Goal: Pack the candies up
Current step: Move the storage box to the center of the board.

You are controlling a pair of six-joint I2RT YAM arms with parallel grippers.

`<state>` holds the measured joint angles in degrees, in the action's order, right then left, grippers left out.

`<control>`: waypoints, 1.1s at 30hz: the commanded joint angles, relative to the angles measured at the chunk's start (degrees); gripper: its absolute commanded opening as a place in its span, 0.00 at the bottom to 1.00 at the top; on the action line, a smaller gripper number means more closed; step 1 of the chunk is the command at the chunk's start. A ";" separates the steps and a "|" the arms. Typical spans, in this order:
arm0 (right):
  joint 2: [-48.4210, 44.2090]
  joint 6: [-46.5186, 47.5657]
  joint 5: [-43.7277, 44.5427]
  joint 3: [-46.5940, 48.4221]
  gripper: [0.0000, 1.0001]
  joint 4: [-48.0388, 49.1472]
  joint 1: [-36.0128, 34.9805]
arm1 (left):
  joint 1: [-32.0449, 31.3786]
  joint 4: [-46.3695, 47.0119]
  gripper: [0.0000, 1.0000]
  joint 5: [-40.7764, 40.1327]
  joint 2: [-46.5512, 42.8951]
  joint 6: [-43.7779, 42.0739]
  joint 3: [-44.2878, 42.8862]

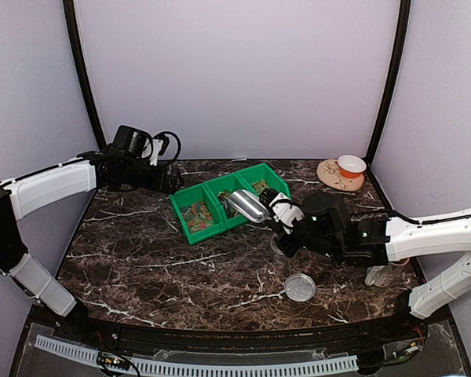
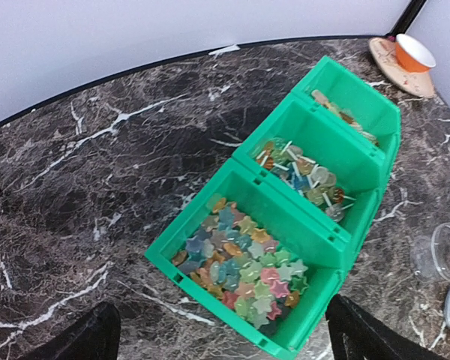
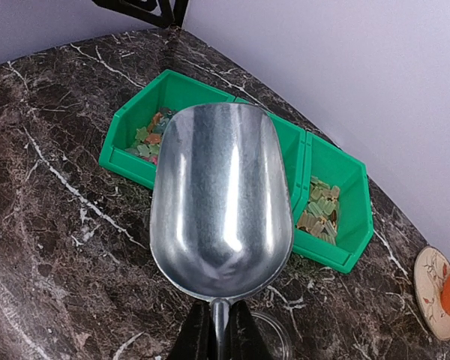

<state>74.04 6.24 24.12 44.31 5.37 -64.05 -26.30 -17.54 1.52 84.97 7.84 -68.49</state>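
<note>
Three joined green bins point(image 1: 220, 206) hold the candies point(image 2: 244, 259): star-shaped ones in the near bin, round ones on sticks in the middle bin point(image 2: 307, 172), yellowish ones in the far bin point(image 3: 319, 210). My right gripper point(image 3: 221, 334) is shut on the handle of an empty metal scoop point(image 3: 221, 210), held above the table just in front of the bins; both also show in the top view, gripper point(image 1: 286, 218) and scoop point(image 1: 247, 206). My left gripper point(image 1: 169, 177) is open and empty, left of and above the bins, its fingers point(image 2: 90, 337) wide apart.
A small clear jar point(image 2: 442, 251) stands open on the marble table below my right gripper, its lid point(image 1: 300, 287) lying nearer the front edge. A saucer with an orange cup point(image 1: 350, 166) sits at the back right corner. Walls enclose the table.
</note>
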 commanded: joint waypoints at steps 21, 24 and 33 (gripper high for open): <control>-6.09 -9.51 0.40 3.30 0.00 -11.93 0.57 | 2.68 -2.69 0.87 5.89 32.40 -21.97 -21.73; -6.53 -9.99 -0.17 3.69 0.00 -13.22 0.51 | 2.75 -3.50 0.81 6.74 34.68 -21.69 -23.52; -6.72 -10.39 -1.79 5.26 0.00 -14.38 0.54 | 2.77 -5.13 0.61 7.50 36.45 -21.26 -24.51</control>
<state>68.45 -3.40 23.00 47.27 -10.07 -63.96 -23.66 -20.16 7.44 121.93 -13.23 -91.50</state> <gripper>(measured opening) 0.080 0.636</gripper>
